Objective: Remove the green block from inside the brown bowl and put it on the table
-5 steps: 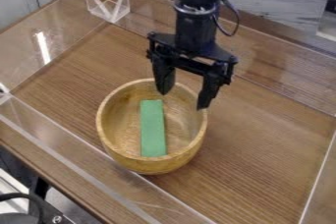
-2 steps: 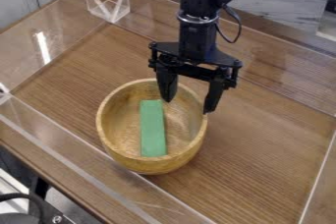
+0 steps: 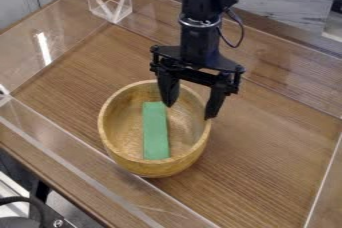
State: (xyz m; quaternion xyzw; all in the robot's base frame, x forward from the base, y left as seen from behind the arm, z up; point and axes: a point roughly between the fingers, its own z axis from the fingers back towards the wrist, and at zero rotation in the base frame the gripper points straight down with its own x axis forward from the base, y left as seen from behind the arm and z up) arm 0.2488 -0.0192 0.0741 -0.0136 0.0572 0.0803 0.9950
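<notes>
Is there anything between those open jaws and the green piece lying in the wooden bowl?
Nothing visible lies between them. The gripper hangs open over the far part of the brown bowl, and the green block lies uncovered on its floor. Only the bowl's rim must be cleared to reach the table.

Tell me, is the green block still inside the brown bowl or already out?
Inside. The green block lies flat on the floor of the brown bowl; the open gripper hangs above the far rim, holding nothing.
</notes>
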